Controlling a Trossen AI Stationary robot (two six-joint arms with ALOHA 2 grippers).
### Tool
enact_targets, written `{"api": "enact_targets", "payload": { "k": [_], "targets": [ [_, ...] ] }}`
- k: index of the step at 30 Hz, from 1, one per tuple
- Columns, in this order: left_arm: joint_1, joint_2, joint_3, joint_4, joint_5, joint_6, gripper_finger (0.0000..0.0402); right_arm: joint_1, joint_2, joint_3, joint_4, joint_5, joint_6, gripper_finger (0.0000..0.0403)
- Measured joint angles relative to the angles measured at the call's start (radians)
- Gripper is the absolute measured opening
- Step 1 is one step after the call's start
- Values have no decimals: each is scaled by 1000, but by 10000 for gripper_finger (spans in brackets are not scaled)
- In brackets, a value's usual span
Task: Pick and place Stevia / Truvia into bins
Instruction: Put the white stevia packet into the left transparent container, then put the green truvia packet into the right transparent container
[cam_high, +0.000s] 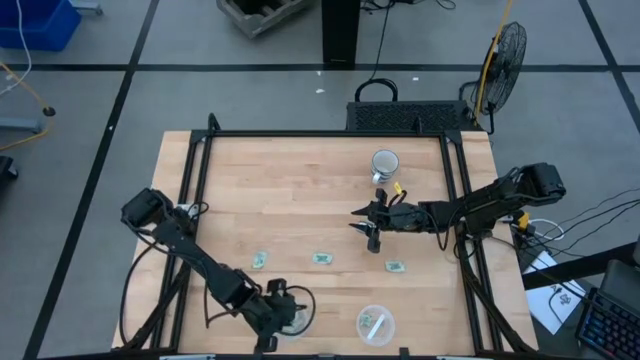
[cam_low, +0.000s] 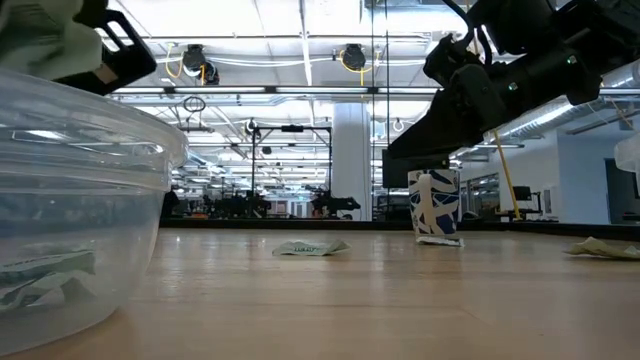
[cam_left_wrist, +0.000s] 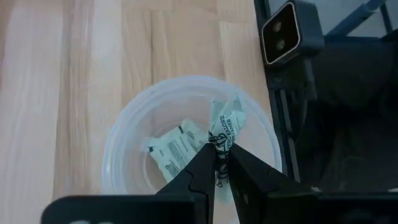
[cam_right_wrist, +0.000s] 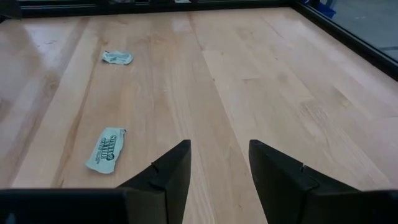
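A pale green and white sachet (cam_left_wrist: 222, 134), crumpled and printed with dark lettering, is pinched between the left gripper's (cam_left_wrist: 217, 163) fingers above a clear round bin (cam_left_wrist: 124, 134) near the surface's (cam_high: 300, 190) front edge. Another sachet (cam_left_wrist: 169, 149) lies inside. The right gripper's (cam_right_wrist: 219, 163) fingers are spread over the surface, near a flat sachet (cam_right_wrist: 107, 150).

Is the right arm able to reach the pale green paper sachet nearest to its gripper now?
Probably yes. The right gripper is open and empty, and only bare wooden table lies between it and the pale green paper sachet.
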Motion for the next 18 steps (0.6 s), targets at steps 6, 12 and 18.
{"api": "enact_targets", "payload": {
  "k": [6, 12, 18],
  "targets": [
    [0, 0, 0, -66, -1, -60, 47, 0, 0, 0, 0, 0, 0, 155],
    [0, 0, 0, -65, 0, -63, 82, 0, 0, 0, 3, 0, -8, 155],
    [0, 0, 0, -61, -12, -23, 150, 0, 0, 0, 7, 0, -8, 155]
  ]
}}
